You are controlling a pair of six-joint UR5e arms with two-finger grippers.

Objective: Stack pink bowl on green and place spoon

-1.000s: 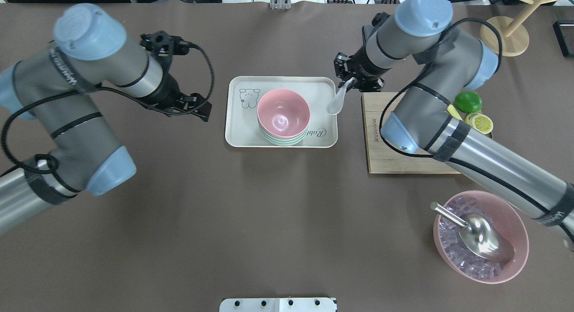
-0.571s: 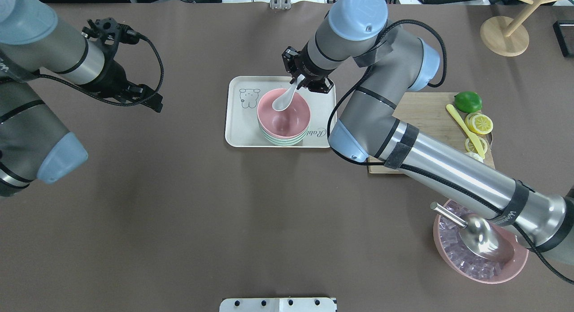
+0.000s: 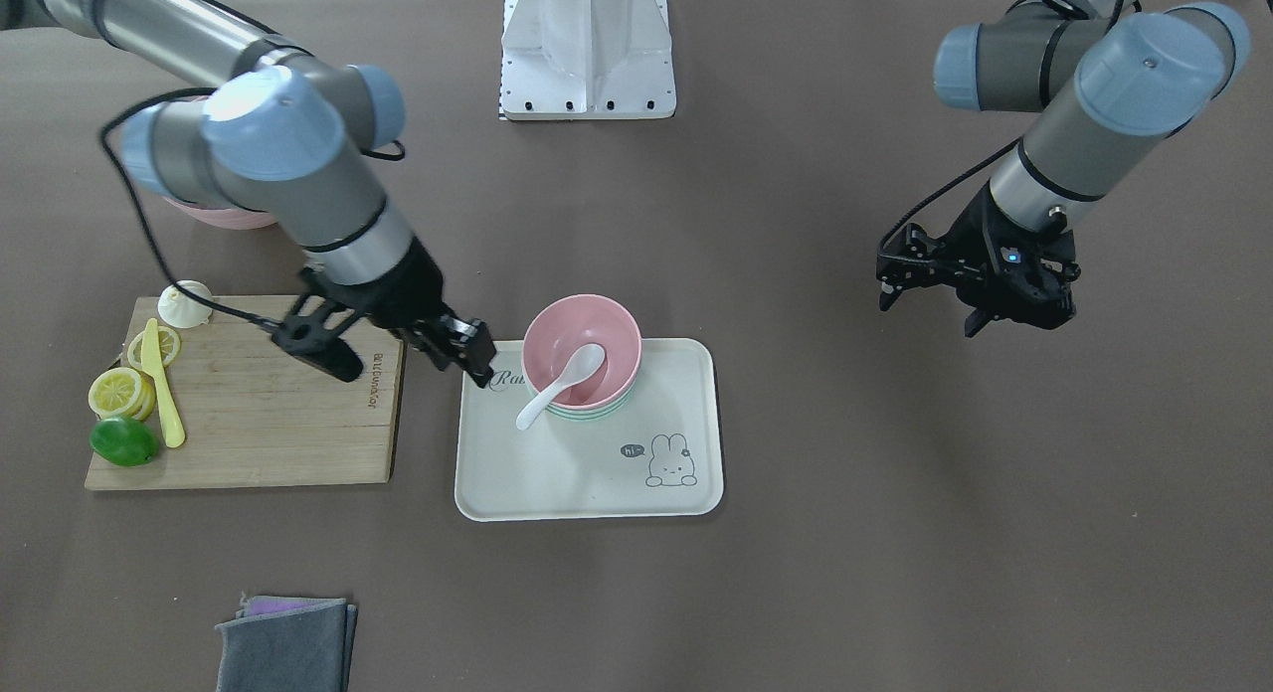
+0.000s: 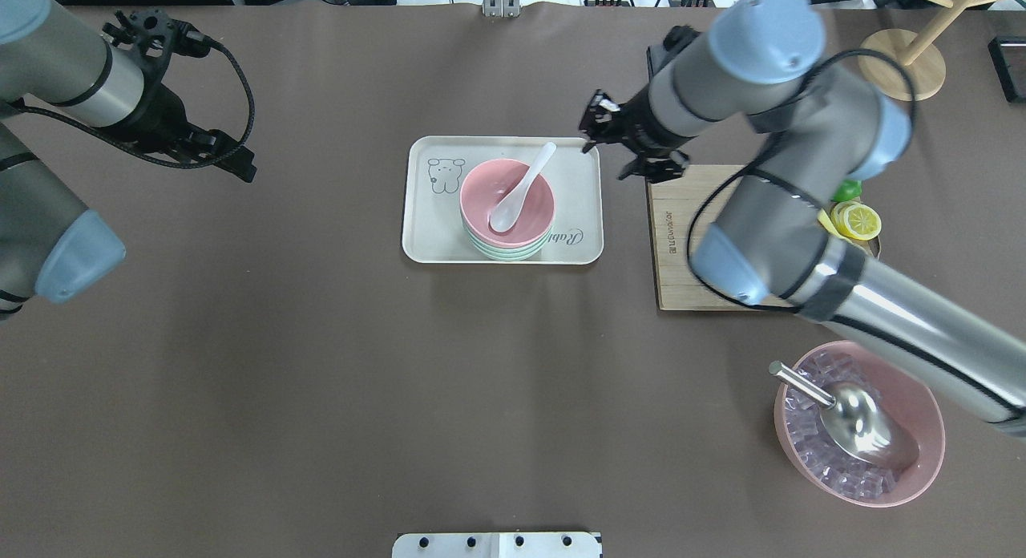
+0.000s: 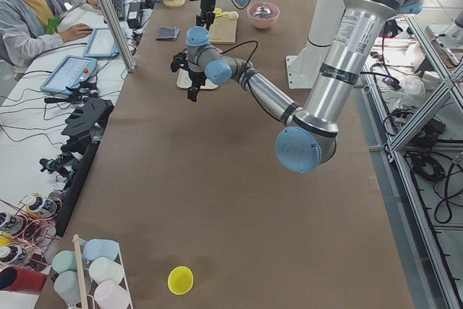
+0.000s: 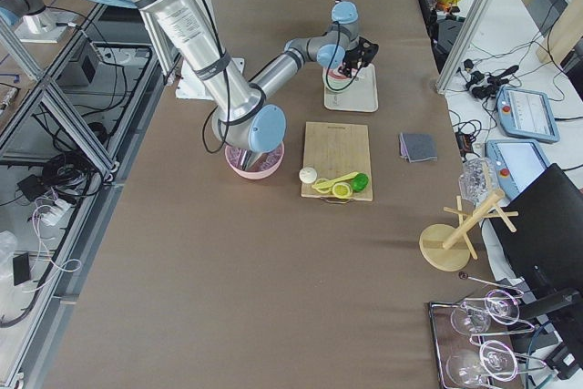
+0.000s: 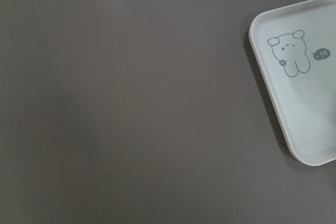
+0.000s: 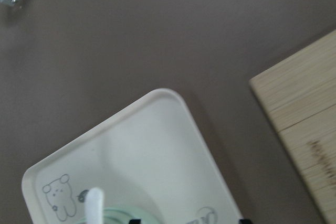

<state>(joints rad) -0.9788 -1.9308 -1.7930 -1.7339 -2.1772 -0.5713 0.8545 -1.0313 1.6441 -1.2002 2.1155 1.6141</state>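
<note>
Distance has grown between the left gripper (image 4: pixel 232 157) and the tray (image 4: pixel 425 233). Compared with 0.6 s ago, that gripper sits a little farther toward the table's left edge, well apart from the tray. Its fingers are spread and nothing is between them.

On the cream tray, the pink bowl (image 4: pixel 481 191) is nested on top of the green bowl (image 4: pixel 505 256), of which only the rim edges show beneath. The stack is in the same spot as before.

The main change is the spoon (image 4: pixel 521 185). At 0.6 s ago it hung from the right gripper over the pink bowl. Now it lies free, with its scoop end down inside the pink bowl and its handle leaning out over the far rim toward the tray's far right corner.

The right gripper (image 4: pixel 603 161) has let go and pulled back to the right. It is just beside that corner of the tray, at the far left corner of the cutting board (image 4: pixel 681 245). Its jaws stand wide apart and hold nothing.

Farther right, lemon slices (image 4: pixel 858 220) lie on the board. A lime (image 4: pixel 846 191) is mostly hidden behind the right arm. Near the table's right front, a pink ice bowl (image 4: pixel 930 406) holds a metal scoop (image 4: pixel 866 430), both unmoved.
</note>
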